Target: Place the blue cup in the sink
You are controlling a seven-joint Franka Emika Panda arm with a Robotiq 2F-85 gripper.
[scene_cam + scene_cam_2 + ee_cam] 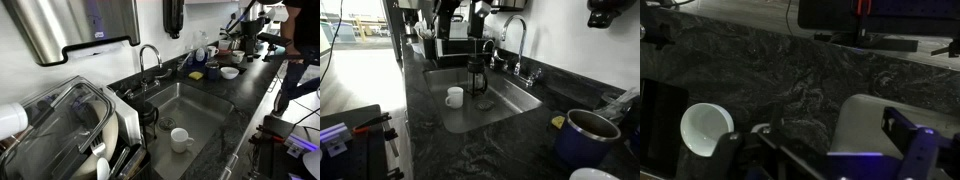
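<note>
1. On the dark speckled stone counter (470, 150), past one short end of the basin, a small, round, glossy dark blue cup (588, 135) is seen standing upright with its mouth up. It is outside the basin.
2. A yellow sponge (558, 122) is placed just beside the blue cup, on the side towards the basin. The rim of a small white bowl (590, 175) is cut off by the lower edge nearby.
3. In an exterior view, the blue cup (213, 70) is found between the yellow sponge (197, 75) and the small white bowl (230, 72), all on the counter beyond the far corner of the basin.
4. The large rectangular grey metal sink (200, 110) is shown in both exterior views. A curved chrome tap (150, 55) is set at its back rim, and a white handled mug (180, 138) stands upright on its floor, well apart from the blue cup.
5. In the wrist view, the gripper (823, 150) is shown by two dark fingers (725, 152) rising from the lower edge. The jaws are spread wide and nothing is held between them.
6. Speckled stone is seen beyond the fingers, and a white round vessel (707, 128) lies close to one finger. They do not touch.
</note>
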